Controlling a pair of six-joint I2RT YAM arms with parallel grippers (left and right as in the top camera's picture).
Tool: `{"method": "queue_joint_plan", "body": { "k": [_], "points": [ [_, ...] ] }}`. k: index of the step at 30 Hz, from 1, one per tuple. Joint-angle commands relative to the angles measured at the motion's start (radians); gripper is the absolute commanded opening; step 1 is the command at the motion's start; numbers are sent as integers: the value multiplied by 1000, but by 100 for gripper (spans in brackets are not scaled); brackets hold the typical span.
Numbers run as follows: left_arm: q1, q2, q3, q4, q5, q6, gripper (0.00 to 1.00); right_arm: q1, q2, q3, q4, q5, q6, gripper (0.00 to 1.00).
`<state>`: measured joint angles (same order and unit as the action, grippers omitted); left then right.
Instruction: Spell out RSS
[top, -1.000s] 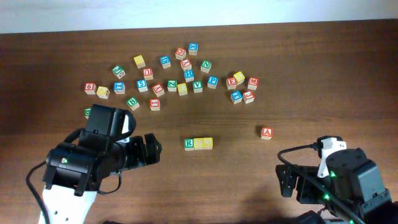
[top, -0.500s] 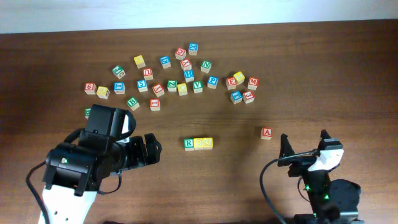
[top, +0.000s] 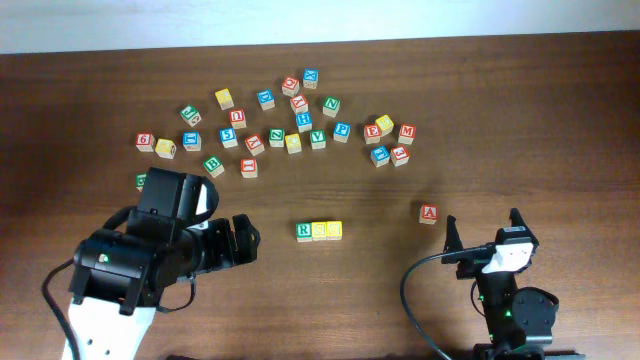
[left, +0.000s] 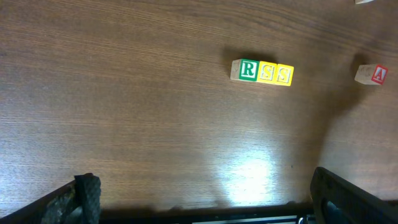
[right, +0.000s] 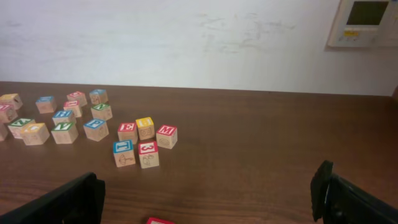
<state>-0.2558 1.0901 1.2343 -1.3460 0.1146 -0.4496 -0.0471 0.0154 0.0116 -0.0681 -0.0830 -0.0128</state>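
Three cubes stand touching in a row in the middle of the table: the green R cube, an S cube and a second S cube. In the left wrist view they read R, S, S. My left gripper is open and empty, left of the row and apart from it; its fingers show in the left wrist view. My right gripper is open and empty at the front right, pointing toward the far side; its fingers show in the right wrist view.
Several loose letter cubes lie scattered across the back of the table. A lone red A cube sits just left of my right gripper. A green B cube lies at the back left. The table's front edge is close to both arms.
My right arm has moved forward and down, its open gripper now pointing toward the back. The left arm and the cubes have not moved.
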Motion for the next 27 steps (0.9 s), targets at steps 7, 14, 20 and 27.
{"method": "queue_joint_plan", "body": {
  "k": [7,14,20,27],
  "points": [
    [1,-5,-1,1,-11,2,99,-10,-12,-6,-7,27,28,98],
    [1,-5,-1,1,-11,2,99,-11,-12,-6,-6,27,28,98],
    [1,-5,-1,-2,-16,5,100,-11,-12,-6,-6,27,28,98],
    [171,-257,-208,340,79,420,99,-11,-12,-6,-6,27,28,98]
  ]
}}
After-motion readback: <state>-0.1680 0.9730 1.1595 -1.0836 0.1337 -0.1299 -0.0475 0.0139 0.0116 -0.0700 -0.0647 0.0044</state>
